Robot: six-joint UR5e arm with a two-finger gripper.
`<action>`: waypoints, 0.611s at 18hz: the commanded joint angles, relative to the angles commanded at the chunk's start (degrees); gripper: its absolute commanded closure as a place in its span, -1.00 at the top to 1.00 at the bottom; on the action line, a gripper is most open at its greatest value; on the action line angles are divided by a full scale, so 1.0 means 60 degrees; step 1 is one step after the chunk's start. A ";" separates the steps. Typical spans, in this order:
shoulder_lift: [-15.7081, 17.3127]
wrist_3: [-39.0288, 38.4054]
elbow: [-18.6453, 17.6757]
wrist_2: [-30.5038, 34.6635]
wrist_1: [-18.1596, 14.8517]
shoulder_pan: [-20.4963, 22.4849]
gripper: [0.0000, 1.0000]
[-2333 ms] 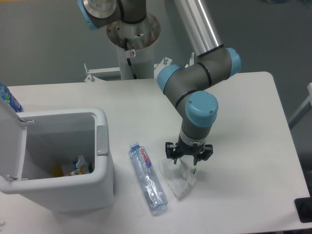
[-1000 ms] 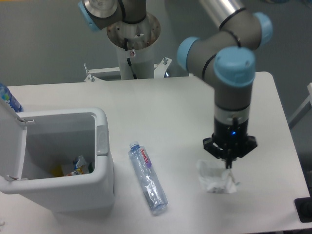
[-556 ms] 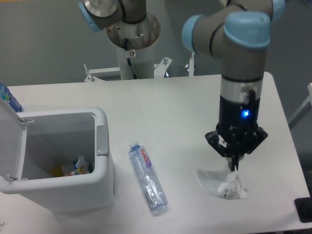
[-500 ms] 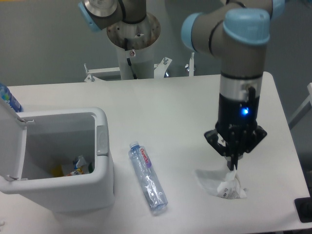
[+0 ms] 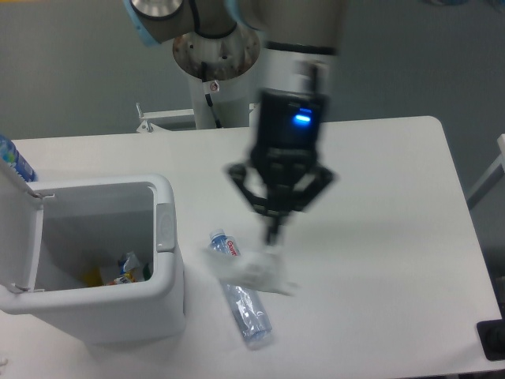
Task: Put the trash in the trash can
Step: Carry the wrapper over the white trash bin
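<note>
Camera view: my gripper (image 5: 273,234) pinched tight on the crumpled wrapper (image 5: 254,271), blurred, dangling over the bottle (image 5: 239,290); wrist tilted, fingers slanting down; trash can (image 5: 162,284) open at left.

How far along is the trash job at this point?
Nothing from the table is binned yet. The end effector carries the wrapper above the bottle, short of the open trash can. Left: drop the wrapper in, then bin the bottle.
</note>
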 joint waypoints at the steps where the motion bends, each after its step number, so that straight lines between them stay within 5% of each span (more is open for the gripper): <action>1: 0.0073 -0.0014 -0.0045 0.0000 0.0000 -0.0249 -1.00; 11: 0.0162 0.0029 -0.0805 0.0088 0.0044 -0.1701 -1.00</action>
